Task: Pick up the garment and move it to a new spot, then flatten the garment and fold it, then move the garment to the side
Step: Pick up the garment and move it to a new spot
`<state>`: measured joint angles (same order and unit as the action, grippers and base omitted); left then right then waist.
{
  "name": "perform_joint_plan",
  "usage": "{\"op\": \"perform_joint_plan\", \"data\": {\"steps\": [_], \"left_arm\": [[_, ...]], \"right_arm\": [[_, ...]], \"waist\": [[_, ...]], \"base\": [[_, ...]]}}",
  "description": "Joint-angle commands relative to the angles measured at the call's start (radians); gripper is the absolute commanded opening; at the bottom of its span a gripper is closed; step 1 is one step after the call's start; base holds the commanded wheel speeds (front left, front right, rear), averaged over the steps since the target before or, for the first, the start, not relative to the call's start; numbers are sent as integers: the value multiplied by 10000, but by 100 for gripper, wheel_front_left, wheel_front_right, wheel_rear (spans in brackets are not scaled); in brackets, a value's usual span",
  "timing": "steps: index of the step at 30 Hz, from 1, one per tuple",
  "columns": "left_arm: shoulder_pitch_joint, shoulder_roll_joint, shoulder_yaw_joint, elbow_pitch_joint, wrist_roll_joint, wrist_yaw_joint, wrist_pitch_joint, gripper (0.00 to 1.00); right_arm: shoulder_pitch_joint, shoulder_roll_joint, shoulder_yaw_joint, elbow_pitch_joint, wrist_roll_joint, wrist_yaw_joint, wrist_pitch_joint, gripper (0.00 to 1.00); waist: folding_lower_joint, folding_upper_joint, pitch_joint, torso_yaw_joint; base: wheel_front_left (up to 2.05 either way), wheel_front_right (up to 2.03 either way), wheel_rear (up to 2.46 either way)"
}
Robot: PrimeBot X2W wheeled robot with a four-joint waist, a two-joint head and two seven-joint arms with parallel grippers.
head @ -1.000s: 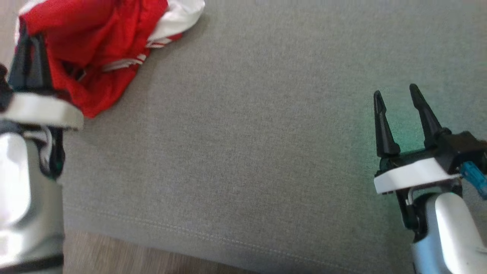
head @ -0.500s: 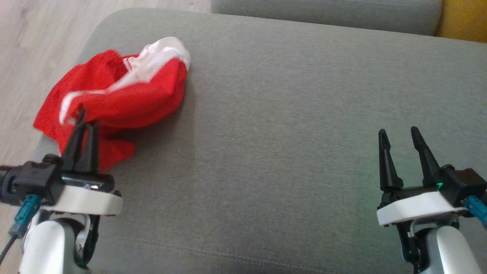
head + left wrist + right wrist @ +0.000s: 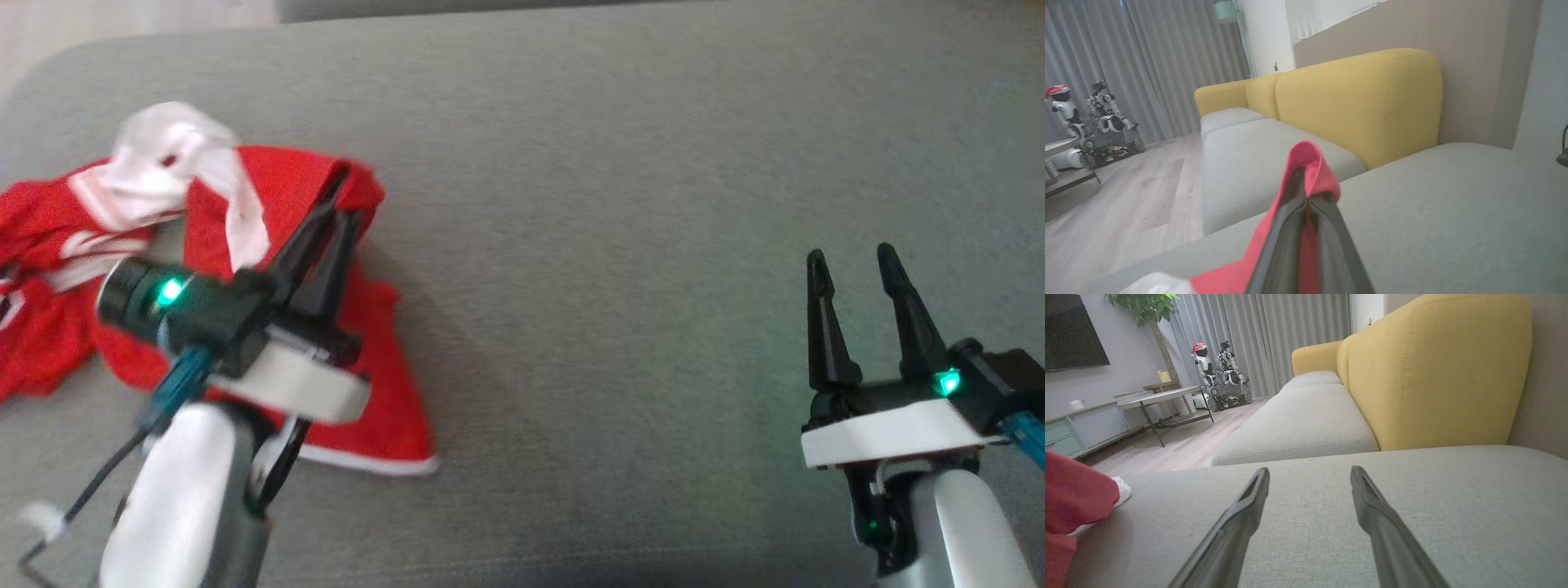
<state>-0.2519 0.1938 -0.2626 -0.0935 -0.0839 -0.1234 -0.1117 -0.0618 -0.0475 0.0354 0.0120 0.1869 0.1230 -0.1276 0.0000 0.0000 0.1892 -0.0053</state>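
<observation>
A red garment with white trim (image 3: 73, 245) lies crumpled on the left part of the grey cushion (image 3: 612, 245). My left gripper (image 3: 347, 192) is shut on a fold of the red cloth, which sticks up past the fingertips in the left wrist view as a red garment fold (image 3: 1310, 167). Part of the cloth trails under the left arm down to a white hem (image 3: 375, 461). My right gripper (image 3: 845, 257) stands open over bare cushion at the lower right, with nothing between its fingers (image 3: 1245, 510). The red garment's edge (image 3: 1073, 494) shows at the left of the right wrist view.
A yellow sofa backrest (image 3: 1437, 371) rises behind the cushion, and a second grey seat cushion (image 3: 1298, 424) lies beyond. Wooden floor (image 3: 1126, 192), a low table (image 3: 1163, 396), small robot figures (image 3: 1216, 367) and curtains stand further off. The cushion's left edge is close to the garment.
The head camera has shifted between frames. My left gripper, shut on the red cloth, has moved rightward and dragged the garment further onto the cushion. The right gripper has stayed open.
</observation>
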Motion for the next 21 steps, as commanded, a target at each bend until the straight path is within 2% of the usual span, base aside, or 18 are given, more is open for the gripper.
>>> {"op": "perform_joint_plan", "data": {"steps": [1,9,17,21], "left_arm": [[-907,70,80,-108,-79,-32,10,0],[-2828,-602,-1165,861,-353,-61,-217,0],[-4477,-946,-2429,2003,-303,-69,-356,0],[-5020,-1001,-2934,3076,-412,-71,9,0]], "right_arm": [[-468,-28,336,-386,119,77,-138,100],[-847,-28,609,-453,407,77,-432,100],[-1134,-28,850,-371,659,77,-668,100],[-1256,-28,1038,-285,842,77,-828,100]], "waist": [[0,0,624,-886],[0,0,1701,-2259],[0,0,2450,-3128],[0,0,2749,-3457]], "base": [[0,0,0],[0,0,0],[0,0,0],[0,0,0]]}}
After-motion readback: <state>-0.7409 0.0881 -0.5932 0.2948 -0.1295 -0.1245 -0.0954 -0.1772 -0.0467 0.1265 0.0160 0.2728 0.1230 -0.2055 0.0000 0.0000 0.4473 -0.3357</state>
